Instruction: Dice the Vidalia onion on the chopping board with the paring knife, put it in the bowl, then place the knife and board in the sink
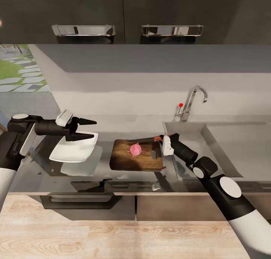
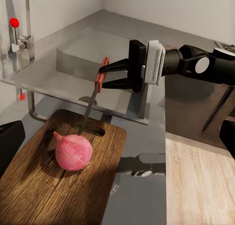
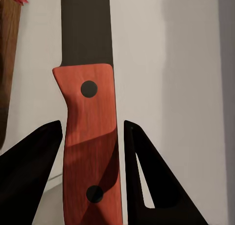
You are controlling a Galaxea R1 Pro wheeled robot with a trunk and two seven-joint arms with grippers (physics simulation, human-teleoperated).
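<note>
Two arms work over the grey surface (image 1: 45,172): the right gripper (image 1: 162,139) reaches in from the sink (image 1: 226,146) side, its fingers (image 3: 147,176) closed narrowly on the red handle of the paring knife (image 2: 93,100), whose dark blade slants down with its tip at or just behind the top of the Vidalia onion (image 1: 136,149); contact cannot be made out. That pink, whole onion sits near the middle of the chopping board (image 1: 124,161), beside the board's slot-shaped handle hole. The left gripper (image 1: 92,129) hangs above the white bowl (image 1: 71,151), fingers parted and holding nothing, well apart from the board. The bowl lies just left of the board, its far edge partly covered by the gripper. Behind the basin stand a chrome tap (image 1: 194,101) and a red knob (image 1: 181,105). Dark upper cabinets with two chrome handles (image 1: 83,30) hang above the pale wall. The right wrist view is so close that the blade is cut off at the frame's edge.
</note>
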